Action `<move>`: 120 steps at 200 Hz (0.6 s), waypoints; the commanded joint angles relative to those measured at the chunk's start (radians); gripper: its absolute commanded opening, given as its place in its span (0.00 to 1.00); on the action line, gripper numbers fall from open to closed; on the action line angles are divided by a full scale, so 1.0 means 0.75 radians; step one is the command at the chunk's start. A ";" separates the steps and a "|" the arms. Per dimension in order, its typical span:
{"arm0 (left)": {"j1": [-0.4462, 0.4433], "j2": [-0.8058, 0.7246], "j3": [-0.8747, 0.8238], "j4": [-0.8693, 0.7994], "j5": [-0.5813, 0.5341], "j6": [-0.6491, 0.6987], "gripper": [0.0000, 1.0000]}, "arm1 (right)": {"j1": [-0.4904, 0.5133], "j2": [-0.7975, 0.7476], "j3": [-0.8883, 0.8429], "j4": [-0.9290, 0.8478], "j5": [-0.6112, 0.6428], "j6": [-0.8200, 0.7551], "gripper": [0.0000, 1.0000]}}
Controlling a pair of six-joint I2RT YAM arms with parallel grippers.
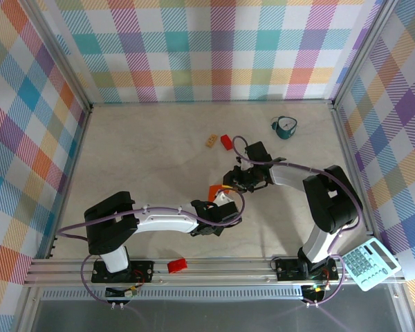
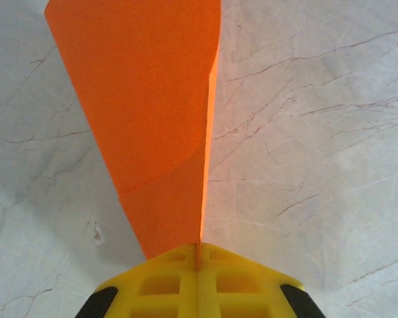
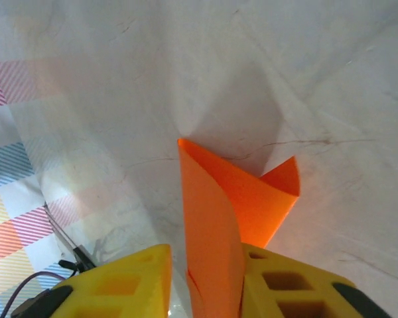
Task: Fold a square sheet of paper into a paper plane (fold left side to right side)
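The square sheet of paper [image 1: 213, 189] is bright orange and folded, held off the table mid-scene between both arms. In the left wrist view the paper [image 2: 146, 119] tapers down to a narrow end with a crease along its right edge. My left gripper [image 2: 199, 255] is shut on that end, its yellow fingers [image 2: 159, 285] pressed together. In the right wrist view the paper [image 3: 215, 218] curls upright between the fingers of my right gripper [image 3: 209, 255]. That gripper is open: the sheet leans on the right finger [image 3: 285, 285], with a gap to the left one. From above, the left gripper [image 1: 220, 207] and right gripper [image 1: 234, 183] nearly meet.
A small red block [image 1: 226, 141] and a tan block [image 1: 211, 141] lie behind the grippers. A teal cup [image 1: 286, 127] stands at the back right. Another red block [image 1: 176, 265] sits on the front rail, and a calculator [image 1: 370, 264] lies at the near right.
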 commanded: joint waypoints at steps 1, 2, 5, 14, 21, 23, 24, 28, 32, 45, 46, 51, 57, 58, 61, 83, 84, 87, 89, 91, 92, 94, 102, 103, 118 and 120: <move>0.017 -0.003 -0.025 0.035 0.053 -0.026 0.00 | -0.060 -0.084 -0.001 -0.085 0.069 -0.029 0.36; 0.017 -0.005 -0.025 0.037 0.054 -0.025 0.00 | -0.063 -0.087 -0.002 -0.086 0.071 -0.031 0.36; 0.020 -0.009 -0.028 0.041 0.061 -0.027 0.00 | -0.077 -0.101 -0.008 -0.097 0.079 -0.037 0.37; 0.028 -0.021 -0.036 0.053 0.075 -0.032 0.00 | -0.104 -0.132 -0.022 -0.118 0.098 -0.052 0.40; 0.038 -0.034 -0.049 0.067 0.090 -0.034 0.00 | -0.135 -0.162 -0.038 -0.138 0.114 -0.068 0.43; 0.042 -0.038 -0.053 0.073 0.096 -0.035 0.00 | -0.143 -0.172 -0.042 -0.141 0.119 -0.072 0.43; 0.043 -0.038 -0.056 0.075 0.099 -0.036 0.00 | -0.147 -0.177 -0.044 -0.143 0.122 -0.074 0.44; 0.050 -0.044 -0.063 0.085 0.111 -0.038 0.00 | -0.163 -0.193 -0.053 -0.151 0.129 -0.082 0.45; 0.056 -0.053 -0.072 0.096 0.122 -0.042 0.00 | -0.180 -0.211 -0.065 -0.156 0.139 -0.087 0.46; 0.085 -0.076 -0.108 0.148 0.186 -0.055 0.00 | -0.226 -0.267 -0.099 -0.172 0.161 -0.106 0.48; 0.088 -0.076 -0.110 0.153 0.191 -0.056 0.00 | -0.230 -0.272 -0.102 -0.173 0.162 -0.107 0.48; 0.100 -0.081 -0.123 0.173 0.218 -0.062 0.00 | -0.248 -0.299 -0.120 -0.180 0.171 -0.115 0.49; 0.113 -0.087 -0.137 0.196 0.244 -0.069 0.00 | -0.264 -0.326 -0.133 -0.184 0.180 -0.125 0.50; 0.115 -0.087 -0.140 0.199 0.248 -0.070 0.00 | -0.266 -0.330 -0.137 -0.185 0.181 -0.126 0.51; 0.120 -0.089 -0.147 0.210 0.258 -0.074 0.00 | -0.271 -0.343 -0.144 -0.187 0.186 -0.132 0.51; 0.152 -0.102 -0.171 0.231 0.319 -0.085 0.00 | -0.292 -0.407 -0.179 -0.206 0.212 -0.158 0.55; 0.153 -0.104 -0.171 0.231 0.321 -0.085 0.00 | -0.292 -0.408 -0.180 -0.206 0.213 -0.158 0.55; 0.157 -0.106 -0.175 0.277 0.326 -0.085 0.00 | -0.293 -0.412 -0.183 -0.206 0.214 -0.161 0.55; 0.159 -0.108 -0.176 0.281 0.333 -0.085 0.00 | -0.293 -0.414 -0.186 -0.210 0.214 -0.162 0.55; 0.161 -0.110 -0.178 0.285 0.338 -0.085 0.00 | -0.294 -0.415 -0.188 -0.210 0.214 -0.163 0.55; 0.163 -0.111 -0.178 0.286 0.342 -0.084 0.00 | -0.294 -0.416 -0.188 -0.209 0.214 -0.165 0.55; 0.166 -0.113 -0.181 0.293 0.348 -0.084 0.00 | -0.294 -0.417 -0.191 -0.209 0.213 -0.165 0.55; 0.179 -0.125 -0.189 0.315 0.382 -0.085 0.00 | -0.295 -0.415 -0.195 -0.204 0.207 -0.173 0.55; 0.182 -0.126 -0.191 0.318 0.386 -0.086 0.00 | -0.295 -0.415 -0.196 -0.205 0.205 -0.174 0.55; 0.220 -0.151 -0.224 0.378 0.470 -0.104 0.00 | -0.295 -0.405 -0.208 -0.180 0.169 -0.190 0.56; 0.227 -0.153 -0.230 0.388 0.484 -0.106 0.00 | -0.295 -0.403 -0.210 -0.175 0.161 -0.192 0.55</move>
